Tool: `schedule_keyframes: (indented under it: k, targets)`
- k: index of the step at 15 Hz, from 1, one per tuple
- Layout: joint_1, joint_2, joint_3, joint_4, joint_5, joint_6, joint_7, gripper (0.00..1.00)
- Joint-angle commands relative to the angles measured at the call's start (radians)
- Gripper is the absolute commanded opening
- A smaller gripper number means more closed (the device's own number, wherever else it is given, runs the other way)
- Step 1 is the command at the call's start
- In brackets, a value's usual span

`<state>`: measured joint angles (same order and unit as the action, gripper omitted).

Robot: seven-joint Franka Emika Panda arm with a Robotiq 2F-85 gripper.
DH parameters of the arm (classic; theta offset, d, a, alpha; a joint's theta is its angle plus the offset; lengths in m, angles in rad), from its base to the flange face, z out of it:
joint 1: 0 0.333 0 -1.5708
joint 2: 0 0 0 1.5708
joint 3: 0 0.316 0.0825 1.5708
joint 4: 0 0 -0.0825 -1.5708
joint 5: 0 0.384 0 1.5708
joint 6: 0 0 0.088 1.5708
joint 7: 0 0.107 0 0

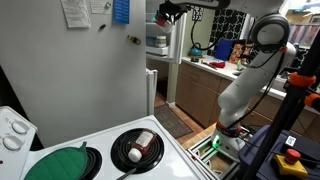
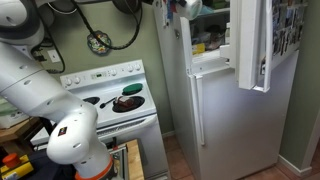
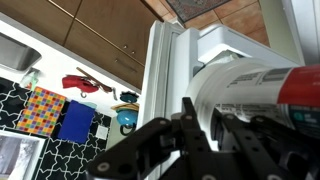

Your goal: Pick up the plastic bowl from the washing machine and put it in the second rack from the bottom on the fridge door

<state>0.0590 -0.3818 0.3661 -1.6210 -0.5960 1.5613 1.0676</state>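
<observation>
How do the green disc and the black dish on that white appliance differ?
The green disc looks flat and bare; the black dish has a raised rim and holds something reddish-brown. The disc lies nearer the knobs, the dish farther from them. Both are round and rest on the white appliance top.
</observation>
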Motion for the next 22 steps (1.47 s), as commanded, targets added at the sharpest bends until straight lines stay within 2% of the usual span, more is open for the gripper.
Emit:
schedule_keyframes:
  k: [1, 22]
  targets:
    - [0.01, 0.022, -0.016, 0.027, 0.03, 0.043, 0.019, 0.03]
    - [-0.03, 0.031, -0.066, 0.065, 0.015, 0.383, 0.134, 0.03]
